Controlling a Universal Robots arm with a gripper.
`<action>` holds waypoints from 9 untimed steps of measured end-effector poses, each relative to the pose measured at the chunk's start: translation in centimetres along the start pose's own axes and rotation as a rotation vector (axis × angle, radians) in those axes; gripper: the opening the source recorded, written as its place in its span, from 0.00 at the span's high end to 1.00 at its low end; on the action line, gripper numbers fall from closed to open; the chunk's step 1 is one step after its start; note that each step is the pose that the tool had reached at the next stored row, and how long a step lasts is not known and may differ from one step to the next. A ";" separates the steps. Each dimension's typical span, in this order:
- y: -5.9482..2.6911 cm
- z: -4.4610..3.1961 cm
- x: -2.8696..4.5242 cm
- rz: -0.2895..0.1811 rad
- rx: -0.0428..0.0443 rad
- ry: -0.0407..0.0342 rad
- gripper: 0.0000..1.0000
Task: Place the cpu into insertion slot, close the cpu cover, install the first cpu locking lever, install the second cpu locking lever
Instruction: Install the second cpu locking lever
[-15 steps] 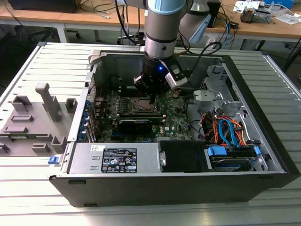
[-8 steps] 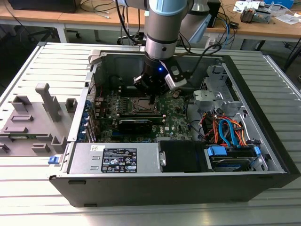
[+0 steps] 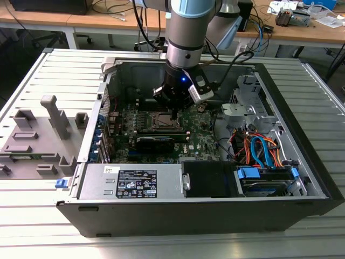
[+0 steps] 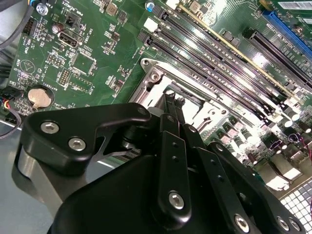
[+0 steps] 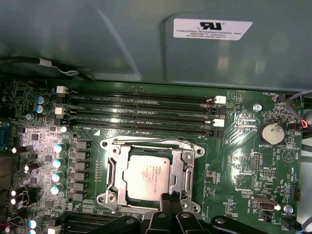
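The cpu (image 5: 146, 178), a silvery square chip, lies flat in the insertion slot (image 5: 108, 197) on the green board. The cpu cover (image 5: 187, 168), a silver frame, lies down around it, and the chip shows through its window. My gripper (image 5: 171, 198) is shut, its two thin black fingertips pressed together at the socket's edge, beside the chip. In the second wrist view the gripper (image 4: 173, 99) tips rest against the socket's metal rim (image 4: 155, 77). In the exterior view the gripper (image 3: 173, 114) reaches straight down into the open computer case onto the socket (image 3: 160, 121). I cannot make out the locking levers.
Long black memory slots (image 5: 141, 109) run beside the socket, and a coin battery (image 5: 270, 132) sits further along the board. A black graphics card (image 3: 154, 141), the power supply (image 3: 132, 181) and drive cables (image 3: 259, 151) crowd the case. A grey fixture (image 3: 38, 135) stands outside, at the exterior view's left.
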State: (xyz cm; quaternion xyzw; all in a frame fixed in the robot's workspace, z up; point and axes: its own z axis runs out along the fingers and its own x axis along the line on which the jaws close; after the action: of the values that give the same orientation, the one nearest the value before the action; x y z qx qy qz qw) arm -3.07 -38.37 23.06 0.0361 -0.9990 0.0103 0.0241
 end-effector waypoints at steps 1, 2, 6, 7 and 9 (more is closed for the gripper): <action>0.00 0.00 0.00 0.000 0.0000 -0.0001 0.89; 0.00 0.00 0.00 0.000 0.0001 0.0000 0.89; -0.14 0.01 -0.01 0.000 0.0000 -0.0001 0.89; -0.21 0.01 -0.01 0.000 0.0000 0.0000 0.89; -0.38 0.02 -0.02 0.000 0.0000 -0.0001 0.89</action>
State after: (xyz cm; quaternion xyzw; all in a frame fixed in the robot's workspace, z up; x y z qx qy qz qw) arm -3.03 -38.75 23.04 0.0360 -0.9990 0.0102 0.0240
